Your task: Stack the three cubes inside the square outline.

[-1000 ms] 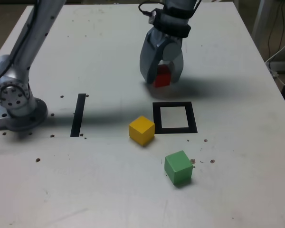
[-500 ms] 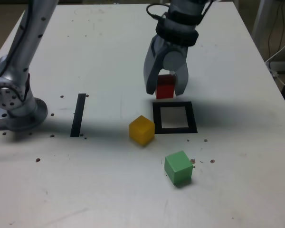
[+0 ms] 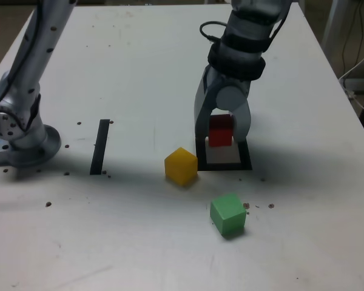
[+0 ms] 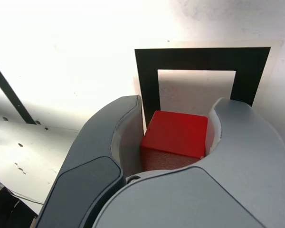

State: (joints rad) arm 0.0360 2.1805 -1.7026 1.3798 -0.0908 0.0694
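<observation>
A broad white surface [image 3: 133, 73] fills nearly the whole exterior view, its top scuffed and dotted with small dark specks [image 3: 48, 203], thickest toward the lower left and lower right of the frame. A short straight strip of black tape [image 3: 100, 147] lies on it at centre left. Past the surface's edge in the upper right corner, a dim floor shows with white cables [image 3: 358, 73] trailing across it. A brownish floor [image 3: 9, 24] shows in the upper left corner.

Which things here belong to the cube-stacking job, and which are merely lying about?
Job: red cube held in the fingers; yellow cube; green cube; square outline.
Lying about: straight black tape strip; dark specks on the table.
</observation>
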